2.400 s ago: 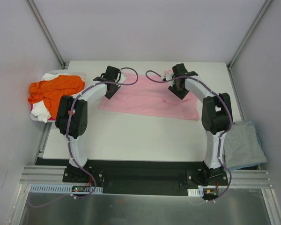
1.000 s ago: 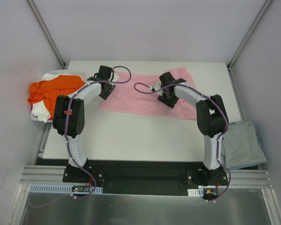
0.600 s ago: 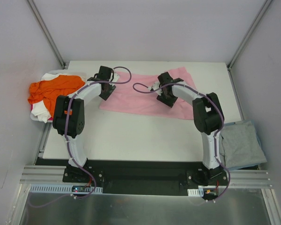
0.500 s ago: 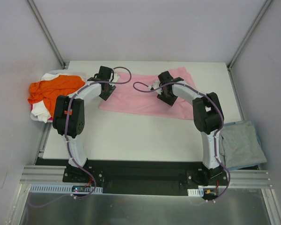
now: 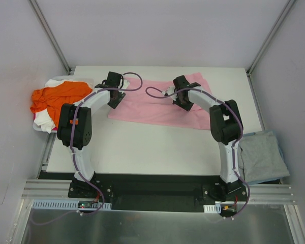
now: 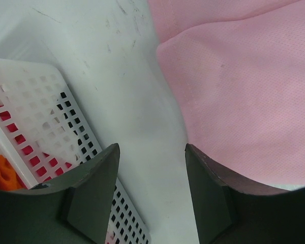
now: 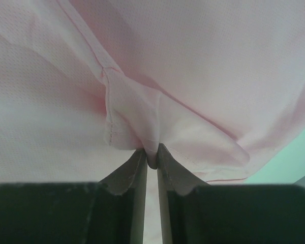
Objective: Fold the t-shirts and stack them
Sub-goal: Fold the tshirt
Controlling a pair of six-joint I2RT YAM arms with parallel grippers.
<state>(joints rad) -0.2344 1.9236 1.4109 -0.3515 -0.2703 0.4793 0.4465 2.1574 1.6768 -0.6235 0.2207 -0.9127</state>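
Pink shirt [image 5: 157, 109] is bunching in the right gripper [image 7: 151, 152]'s pinching jaws. Left gripper [image 6: 151, 150] is hovering half-open, empty, beside a basket [image 6: 40, 117].

Lab enclosure, aluminium frame [image 5: 50, 34], white table [image 5: 142, 147]

Light pink t-shirt [image 5: 157, 109] spread out centre, orange t-shirt [image 5: 58, 96] crumpled over white t-shirt [image 5: 47, 122] left, grey t-shirt [image 5: 264, 155] far right

Top external looks steeply down from above and behind the arm bases, whole table [image 5: 142, 147] in frame; left wrist faces down, close over pink t-shirt [image 6: 244, 91] edge and white basket [image 6: 35, 117]; right wrist closer still on a fold of that shirt, shared by all three.
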